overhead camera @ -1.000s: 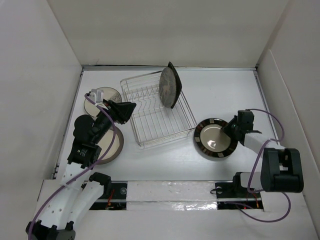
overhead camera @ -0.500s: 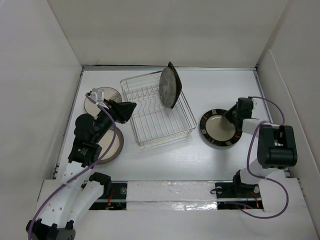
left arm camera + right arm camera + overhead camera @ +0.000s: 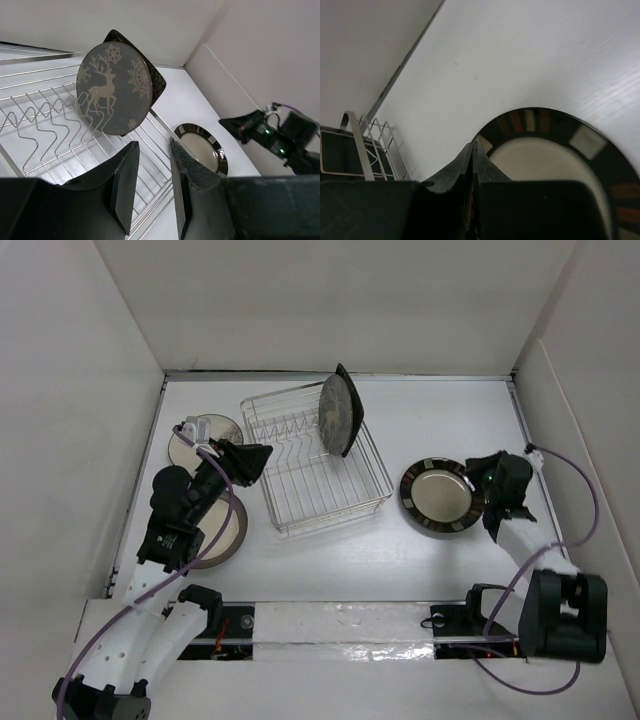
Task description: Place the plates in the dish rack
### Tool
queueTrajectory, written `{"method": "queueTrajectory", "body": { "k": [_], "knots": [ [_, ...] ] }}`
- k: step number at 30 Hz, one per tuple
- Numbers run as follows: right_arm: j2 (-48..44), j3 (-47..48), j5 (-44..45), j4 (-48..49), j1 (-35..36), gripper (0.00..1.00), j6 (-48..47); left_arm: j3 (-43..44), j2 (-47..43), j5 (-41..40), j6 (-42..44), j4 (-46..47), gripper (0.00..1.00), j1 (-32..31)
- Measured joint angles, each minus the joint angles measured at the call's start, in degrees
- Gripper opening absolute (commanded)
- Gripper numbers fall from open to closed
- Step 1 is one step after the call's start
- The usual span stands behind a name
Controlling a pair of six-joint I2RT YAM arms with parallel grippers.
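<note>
The white table (image 3: 430, 420) carries everything, walled in on three sides. Near its middle sits the dish rack (image 3: 305, 480), set at a slant, most of its wire slots unfilled.

Two of the plates stand on edge at its far end: the square dark plate (image 3: 156, 82) behind and the round grey reindeer plate (image 3: 112, 87) leaning just in front of it, both propped upright by the dividers.

Three more lie flat on the table. The striped dark-rimmed plate (image 3: 438, 497) is just right of the rack. A cream-and-grey plate (image 3: 212, 428) rests left of the rack at the far side. A brown-rimmed plate (image 3: 222, 535) lies nearer, partly hidden under the left arm.

The right hand (image 3: 472, 147) is at the striped plate's right edge, fingers pressed together with nothing between them — probably a stance for nudging the flat plate or working under its rim, since a plate lying flat offers no edge to pinch.

The left hand (image 3: 151, 155) hovers at the rack's left side, fingers moderately apart and holding nothing, aimed across the wires — likely waiting.
</note>
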Motion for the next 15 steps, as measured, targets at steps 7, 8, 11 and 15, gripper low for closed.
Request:
{"method": "queueTrajectory", "body": {
  "k": [7,8,11,15],
  "knots": [
    [-17.42,-14.56,2.99,-9.84,-10.05,0.69,2.73,0.0,0.37,-0.09,0.13,-0.22,0.28,0.02],
    [-17.86,-15.41,2.89,-11.82,-10.97,0.69,2.71,0.0,0.44,-0.07,0.11,-0.2,0.28,0.0],
    [-18.91,-16.98,2.54,-16.44,-12.02,0.69,2.84,0.0,0.46,0.15,0.11,-0.17,0.28,0.0],
    [-19.17,-17.51,0.98,-18.05,-13.27,0.67,3.06,0.0,0.39,0.15,0.11,-0.2,0.28,0.02]
  ]
}}
